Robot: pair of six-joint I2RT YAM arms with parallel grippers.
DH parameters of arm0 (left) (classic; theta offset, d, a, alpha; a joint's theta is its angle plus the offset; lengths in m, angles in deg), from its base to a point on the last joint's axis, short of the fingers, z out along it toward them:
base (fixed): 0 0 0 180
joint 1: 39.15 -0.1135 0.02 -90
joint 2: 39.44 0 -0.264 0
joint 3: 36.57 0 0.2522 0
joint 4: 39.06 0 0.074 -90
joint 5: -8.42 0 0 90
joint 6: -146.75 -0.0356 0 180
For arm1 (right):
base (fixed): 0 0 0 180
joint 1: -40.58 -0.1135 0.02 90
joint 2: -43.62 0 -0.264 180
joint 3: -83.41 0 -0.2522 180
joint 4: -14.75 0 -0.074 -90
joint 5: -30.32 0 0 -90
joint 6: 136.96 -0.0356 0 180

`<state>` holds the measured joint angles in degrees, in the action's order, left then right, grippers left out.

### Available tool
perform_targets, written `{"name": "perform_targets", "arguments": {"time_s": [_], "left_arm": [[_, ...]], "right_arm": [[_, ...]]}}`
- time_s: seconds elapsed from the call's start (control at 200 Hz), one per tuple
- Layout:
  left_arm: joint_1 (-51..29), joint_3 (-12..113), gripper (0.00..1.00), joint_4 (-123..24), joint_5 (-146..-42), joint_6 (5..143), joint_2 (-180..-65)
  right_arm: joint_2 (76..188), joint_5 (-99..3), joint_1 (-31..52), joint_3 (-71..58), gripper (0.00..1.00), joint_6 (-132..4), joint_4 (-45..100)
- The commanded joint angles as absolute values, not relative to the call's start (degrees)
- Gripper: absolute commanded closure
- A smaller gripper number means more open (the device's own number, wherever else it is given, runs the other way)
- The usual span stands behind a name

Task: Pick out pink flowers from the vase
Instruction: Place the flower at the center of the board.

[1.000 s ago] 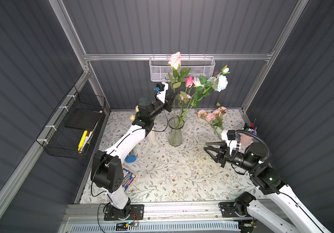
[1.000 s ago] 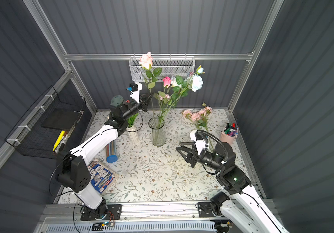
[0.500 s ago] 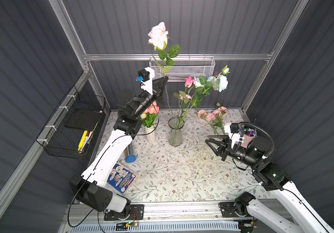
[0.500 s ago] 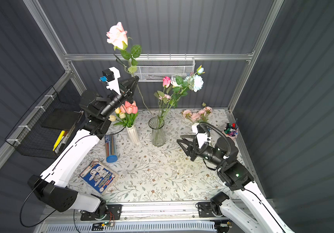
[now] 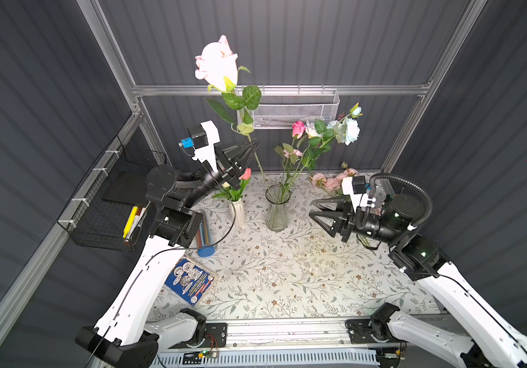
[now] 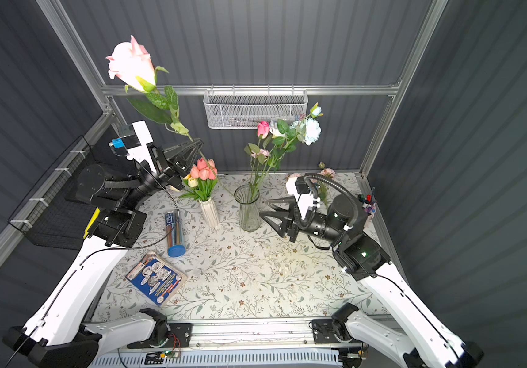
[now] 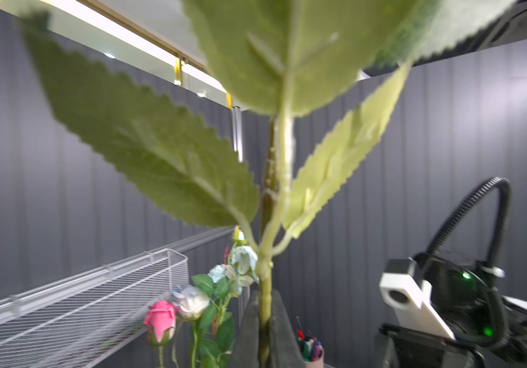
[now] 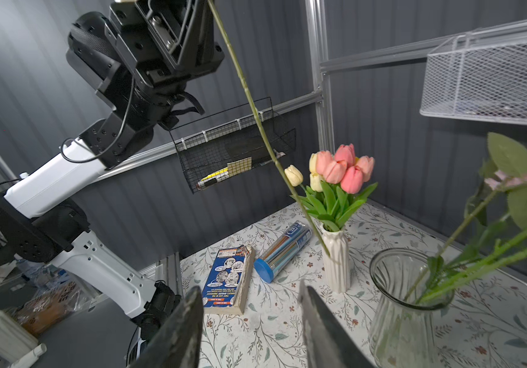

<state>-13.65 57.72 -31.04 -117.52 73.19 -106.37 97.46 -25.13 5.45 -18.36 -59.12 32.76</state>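
A pale pink rose is held high over the table's back left. My left gripper is shut on its green stem below the leaves. The stem's lower end hangs free, outside the glass vase. The vase holds a hot-pink rose, small pale pink blooms and white and pale blue roses. My right gripper is open and empty, just right of the vase.
A white ribbed vase of coral and yellow tulips stands left of the glass vase. Pink blooms lie at the back right. A pencil tube, a book, a pen cup and wall baskets surround them.
My left arm has lifted the pale pink rose up and leftward, drawing its stem out of the glass vase. The right gripper has opened wider and edged toward the vase.
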Motion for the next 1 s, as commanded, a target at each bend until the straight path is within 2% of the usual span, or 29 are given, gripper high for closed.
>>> {"name": "perform_targets", "arguments": {"time_s": [0.0, 0.09, 0.245, 0.33, 0.465, 0.88, 0.951, 0.996], "left_arm": [[-12.69, 52.25, 1.00, -26.57, -125.88, 76.81, -106.47], [-10.82, 50.49, 1.00, -26.45, -127.41, 73.43, -106.12], [-5.77, 46.15, 1.00, -23.46, -128.77, 64.54, -106.23], [-4.96, 43.67, 1.00, -18.01, -130.51, 64.96, -107.07], [-4.78, 42.40, 1.00, -12.90, -131.94, 67.45, -108.27], [-4.69, 41.69, 1.00, -10.73, -130.51, 69.98, -108.51], [-4.69, 42.09, 1.00, -10.53, -130.34, 70.83, -108.87], [-4.69, 42.20, 1.00, -10.21, -130.33, 71.36, -109.05]], "right_arm": [[99.38, -23.24, 3.99, -16.56, 0.44, -53.53, 30.32], [101.38, -22.49, 3.24, -16.80, 0.35, -50.05, 26.69], [105.70, -20.00, 2.88, -13.22, 0.34, -47.48, 26.84], [107.39, -17.02, 2.69, -12.60, 0.34, -46.15, 25.50], [108.62, -18.50, 2.60, -12.54, 0.35, -45.14, 23.63], [112.53, -18.70, 1.39, -11.55, 0.49, -45.62, 23.95], [112.87, -19.04, 0.76, -11.30, 0.55, -45.32, 23.85], [112.87, -19.15, 0.60, -11.17, 0.63, -45.17, 23.85]]}}
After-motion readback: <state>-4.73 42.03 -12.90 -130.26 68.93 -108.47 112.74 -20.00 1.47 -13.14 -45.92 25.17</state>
